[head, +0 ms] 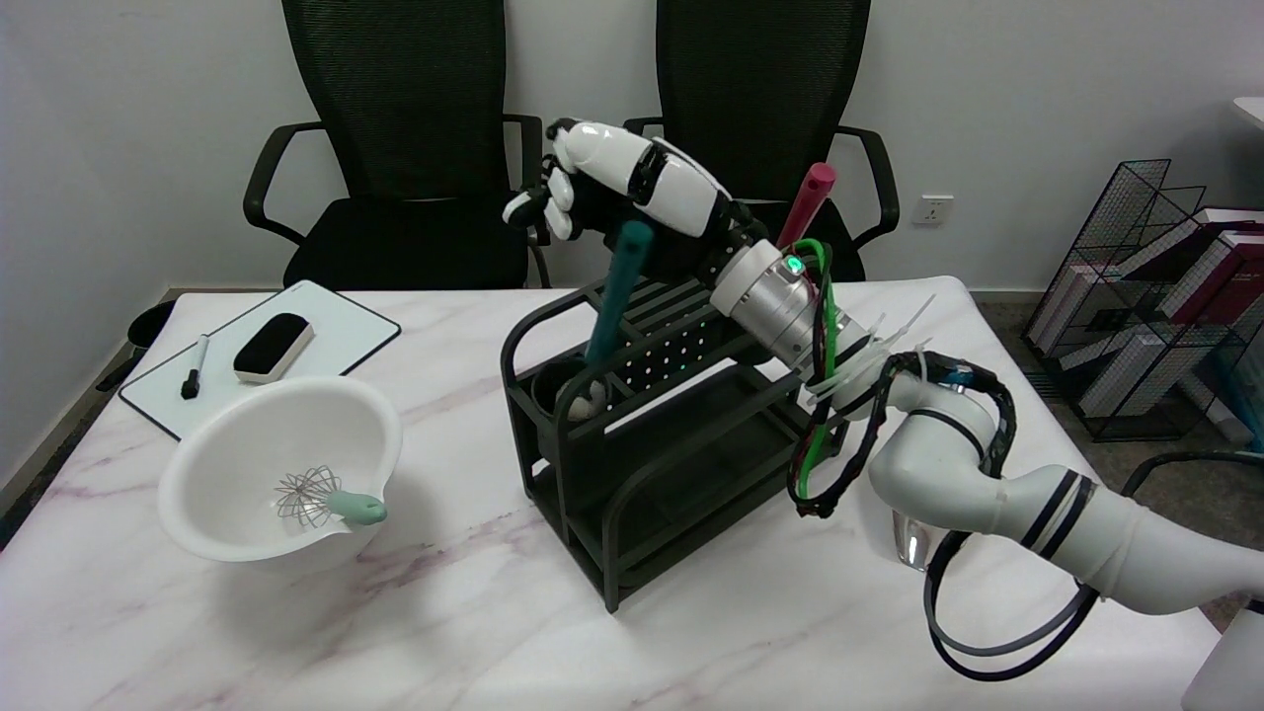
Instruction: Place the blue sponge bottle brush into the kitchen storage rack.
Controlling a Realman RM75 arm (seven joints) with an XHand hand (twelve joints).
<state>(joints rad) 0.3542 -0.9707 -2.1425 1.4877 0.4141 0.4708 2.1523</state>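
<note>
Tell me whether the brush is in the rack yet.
In. The brush leans in the rack's cup, head down; the right hand is behind its handle top.

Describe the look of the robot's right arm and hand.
The right arm is glossy white and rounded, with thin black bands near the elbow and a silver metal wrist section bearing a green light. Black, green and grey cables run along it, tied with white zip ties. The right hand has white shell plates over black parts.

Rack (632, 464) mid-table; bowl (281, 474) w/ whisk (321, 499) left of it; whiteboard (331, 331) behind bowl; brush (614, 301) in rack's left cup.
</note>
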